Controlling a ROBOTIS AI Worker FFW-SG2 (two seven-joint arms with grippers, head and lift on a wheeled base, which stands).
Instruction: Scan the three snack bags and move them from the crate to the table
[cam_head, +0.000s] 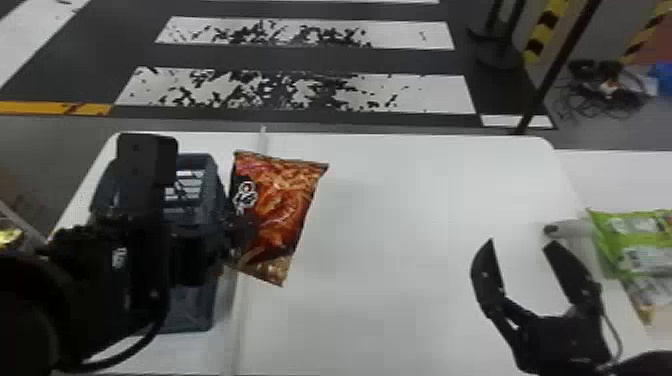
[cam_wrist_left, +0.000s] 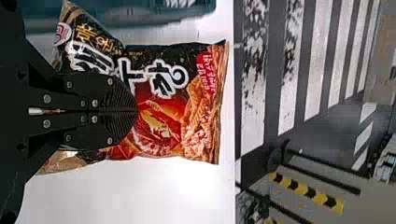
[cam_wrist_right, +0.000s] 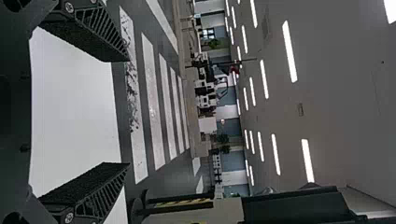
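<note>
Gripping a red-and-black snack bag (cam_head: 285, 205), the left end effector (cam_head: 245, 235) has its flat black fingers closed on the packaging; the bag is tilted and spreads past the fingertips, over the white desk (cam_head: 400, 225). A blue-grey crate (cam_head: 192, 312) sits below and beside this end effector, on the side away from the bag, partly hidden by the black arm. Well apart from the held bag, the right end effector (cam_head: 521, 242) is open and empty, its two fingers spread wide over the desk. A green snack bag (cam_head: 637, 237) lies to the right of that end effector.
</note>
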